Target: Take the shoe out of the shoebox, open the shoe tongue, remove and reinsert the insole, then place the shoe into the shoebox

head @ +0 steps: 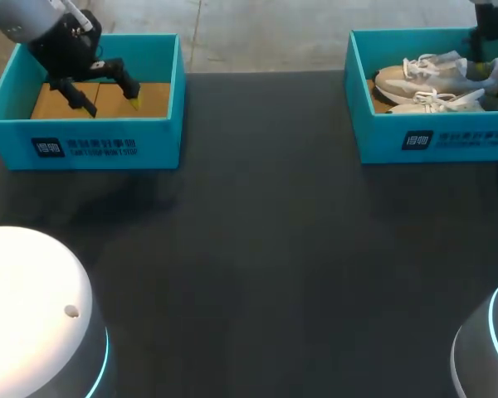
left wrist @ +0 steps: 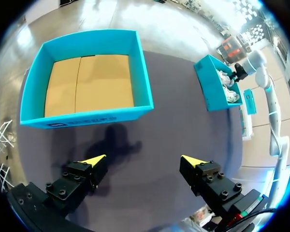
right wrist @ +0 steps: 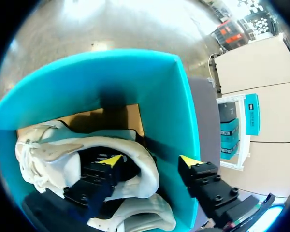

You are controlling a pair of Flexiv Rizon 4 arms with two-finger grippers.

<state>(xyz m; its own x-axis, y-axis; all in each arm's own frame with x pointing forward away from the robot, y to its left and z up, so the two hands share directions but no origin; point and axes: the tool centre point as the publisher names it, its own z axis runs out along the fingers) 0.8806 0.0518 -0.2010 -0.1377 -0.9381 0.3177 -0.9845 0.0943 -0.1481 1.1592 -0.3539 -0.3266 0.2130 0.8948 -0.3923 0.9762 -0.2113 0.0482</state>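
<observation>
Shoes [head: 436, 83] lie in the right shoebox [head: 432, 141]; our right gripper [right wrist: 150, 162], spread, straddles one heel there. Left gripper [left wrist: 142, 159], spread, hovers by the other box [head: 87, 137]. Fits taking out or just returned.

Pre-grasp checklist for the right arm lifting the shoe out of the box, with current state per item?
1. Right gripper open: ok, its fingers stand apart.
2. One finger inside the upper white sneaker, the other outside its heel wall: ok in the right wrist view.
3. Fingers pressing the heel wall from both sides: not ok, the outer finger stands apart from it.
4. Second white sneaker free of the first: cannot tell, they lie close together in the teal cardboard shoebox on the right.
5. Left gripper out of the way: ok, open over the empty teal shoebox on the left.
6. Black tabletop free for set-down: ok.
</observation>
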